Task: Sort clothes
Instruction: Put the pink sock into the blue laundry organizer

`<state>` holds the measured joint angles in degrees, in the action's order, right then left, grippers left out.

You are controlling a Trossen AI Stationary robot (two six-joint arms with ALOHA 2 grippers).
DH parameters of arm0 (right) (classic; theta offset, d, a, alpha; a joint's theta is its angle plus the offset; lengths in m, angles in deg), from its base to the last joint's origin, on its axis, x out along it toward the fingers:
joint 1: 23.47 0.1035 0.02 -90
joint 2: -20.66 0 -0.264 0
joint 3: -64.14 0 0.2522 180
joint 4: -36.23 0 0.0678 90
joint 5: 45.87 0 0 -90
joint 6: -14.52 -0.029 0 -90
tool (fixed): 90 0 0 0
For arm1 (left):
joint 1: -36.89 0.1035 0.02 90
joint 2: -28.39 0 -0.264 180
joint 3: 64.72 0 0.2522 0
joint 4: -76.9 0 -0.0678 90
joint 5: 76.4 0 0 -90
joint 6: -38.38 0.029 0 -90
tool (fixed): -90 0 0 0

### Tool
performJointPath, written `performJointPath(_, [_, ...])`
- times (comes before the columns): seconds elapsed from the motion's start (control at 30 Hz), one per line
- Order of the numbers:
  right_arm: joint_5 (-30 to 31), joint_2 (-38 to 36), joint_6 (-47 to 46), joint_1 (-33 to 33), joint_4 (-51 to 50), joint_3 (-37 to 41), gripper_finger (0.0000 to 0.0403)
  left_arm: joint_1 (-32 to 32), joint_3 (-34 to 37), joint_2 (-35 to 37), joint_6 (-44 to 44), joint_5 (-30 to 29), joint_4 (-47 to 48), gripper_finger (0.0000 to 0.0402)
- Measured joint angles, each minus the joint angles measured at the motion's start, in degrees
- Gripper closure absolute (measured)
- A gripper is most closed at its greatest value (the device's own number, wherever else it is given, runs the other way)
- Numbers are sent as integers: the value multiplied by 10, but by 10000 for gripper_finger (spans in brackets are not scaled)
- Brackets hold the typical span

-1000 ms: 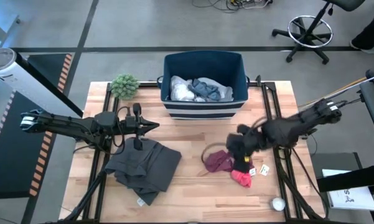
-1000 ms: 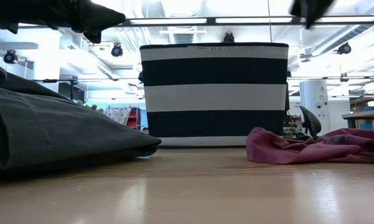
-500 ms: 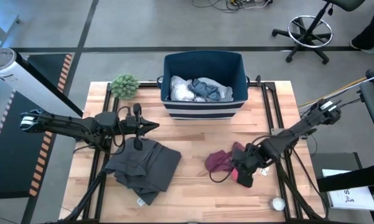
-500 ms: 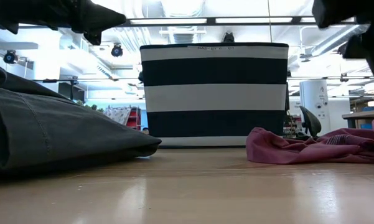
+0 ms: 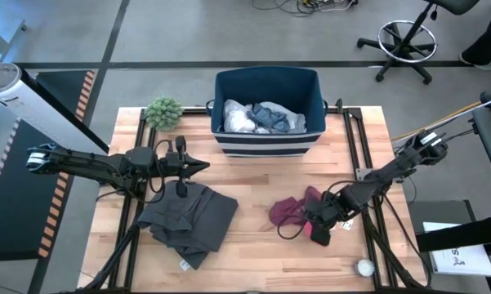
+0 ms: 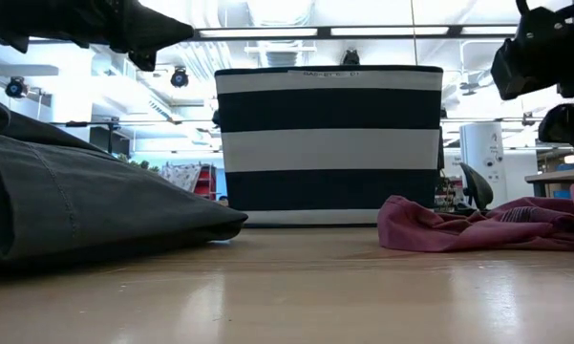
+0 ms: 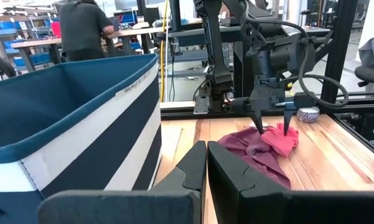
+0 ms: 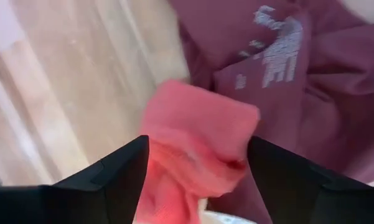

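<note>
The right gripper [image 5: 321,234], a second ago raised over the maroon garment [image 5: 287,211], has dropped onto the pink sock [image 8: 196,146] beside it on the table [image 5: 253,255], fingers spread wide astride the sock, not yet gripping. The left gripper [image 5: 203,166] stays pinched shut and empty above the dark grey garment [image 5: 189,220].

A: What type of site is this?

B: A robotics lab or workshop. A butcher-block wooden table [image 5: 253,175] sits in a black metal frame [image 5: 355,147] on grey concrete floor [image 5: 188,41]; benches with blue storage bins [image 7: 25,46] and exposed ceiling ducts [image 6: 287,14] stand behind.
</note>
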<state>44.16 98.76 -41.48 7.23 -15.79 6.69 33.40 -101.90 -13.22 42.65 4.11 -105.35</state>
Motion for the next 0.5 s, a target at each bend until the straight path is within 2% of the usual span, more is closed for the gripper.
performJointPath(0.17, [15,0,6,-1,1,4,234,0,0,0,-3,0,2,402])
performJointPath(0.37, [15,0,19,-1,3,9,379,0,0,-1,-3,0,4,402])
performJointPath(0.5, [14,0,16,-1,3,4,393,0,0,-1,-3,0,4,402])
